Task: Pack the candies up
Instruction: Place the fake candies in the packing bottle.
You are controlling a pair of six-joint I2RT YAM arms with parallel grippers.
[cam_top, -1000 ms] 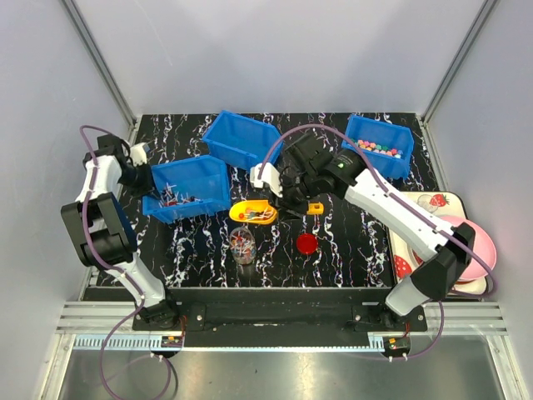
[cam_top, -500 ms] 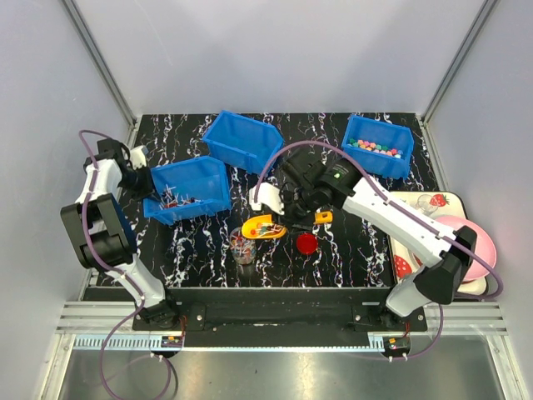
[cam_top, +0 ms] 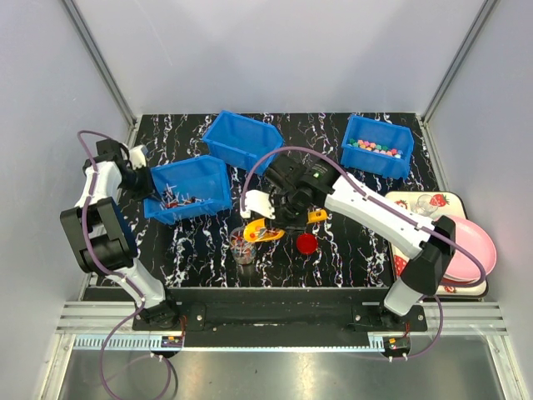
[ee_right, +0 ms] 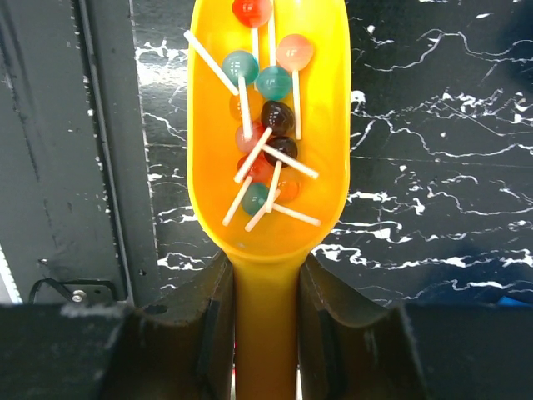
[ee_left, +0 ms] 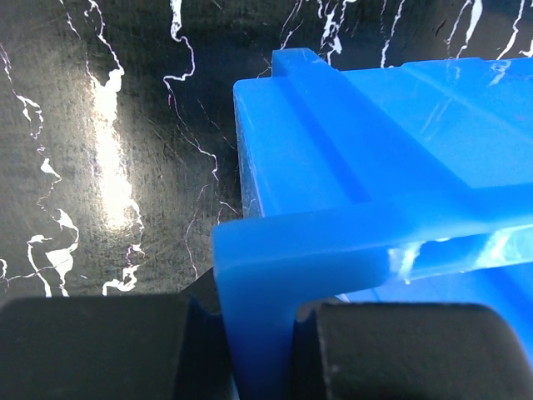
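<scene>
My right gripper (cam_top: pixel 287 220) (ee_right: pixel 265 333) is shut on the handle of a yellow scoop (cam_top: pixel 261 231) (ee_right: pixel 266 192). The scoop carries several candies (ee_right: pixel 266 125), small coloured balls on white sticks. Its tip hangs beside and just above a small clear jar (cam_top: pixel 242 248) that has candies inside. My left gripper (cam_top: pixel 138 179) (ee_left: pixel 258 350) is shut on the rim of a tilted blue bin (cam_top: pixel 190 185) (ee_left: pixel 375 125), which holds more stick candies (cam_top: pixel 175 200).
A flat red lid (cam_top: pixel 306 242) lies right of the jar. A second blue bin (cam_top: pixel 244 140) sits behind, and a third (cam_top: pixel 379 146) with small pastel sweets sits at the back right. A strawberry tray (cam_top: pixel 429 202) with a pink bowl (cam_top: pixel 475 250) lies at the right edge.
My right arm has carried the loaded scoop slightly down and toward the near edge, close by the jar. The left arm and its bin have stayed put.
</scene>
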